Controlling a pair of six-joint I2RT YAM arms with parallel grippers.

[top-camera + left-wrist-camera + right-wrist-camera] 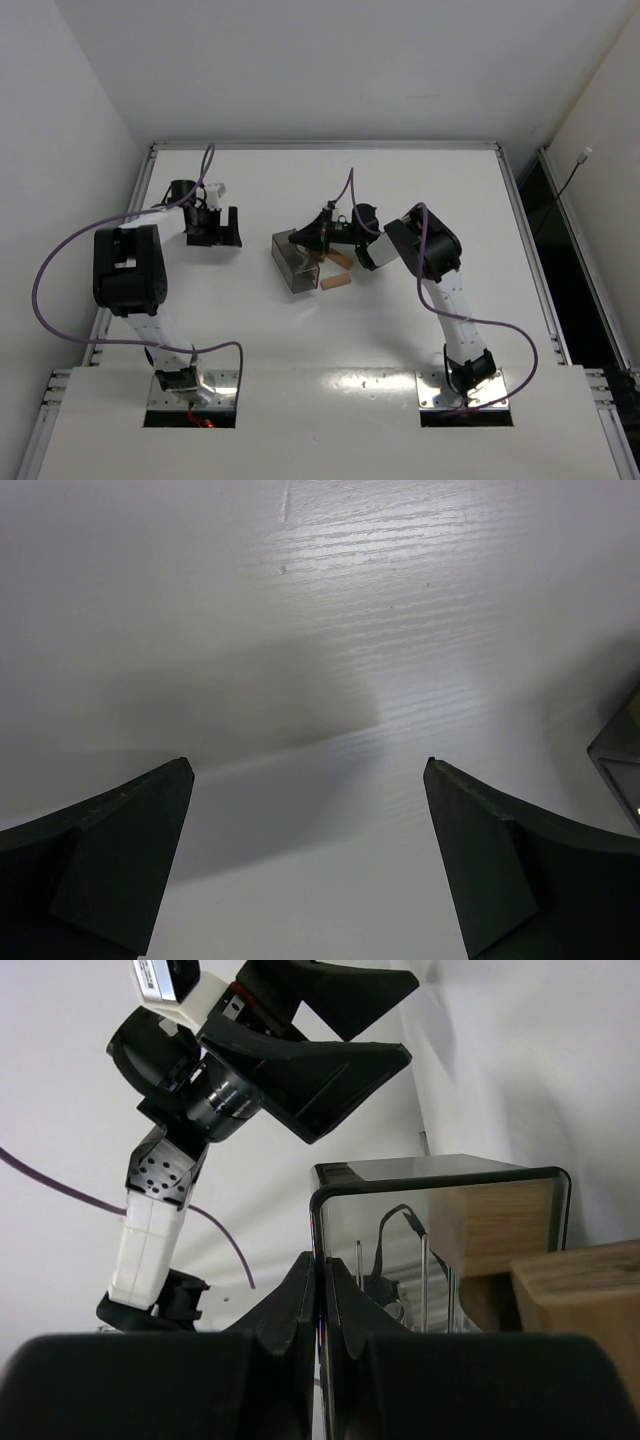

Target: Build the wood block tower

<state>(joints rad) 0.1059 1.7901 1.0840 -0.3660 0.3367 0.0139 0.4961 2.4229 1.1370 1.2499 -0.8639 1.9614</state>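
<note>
My right gripper (303, 240) (320, 1265) is shut on the thin wall of the grey translucent tray (293, 265) (440, 1174) at mid table. A light tan wood block (495, 1225) shows through the tray's clear side; I cannot tell whether it is inside. Another wood block (585, 1305) lies close on the right. From above, two tan blocks (334, 283) (342, 260) lie on the table just right of the tray. My left gripper (222, 228) (308, 765) stands open over bare table, holding nothing. No tower is in view.
The white table (400, 340) has a metal rim (320, 145) along its far edge. The tray's corner (620, 760) shows at the right edge of the left wrist view. The left arm's wrist (250, 1060) hangs beyond the tray in the right wrist view.
</note>
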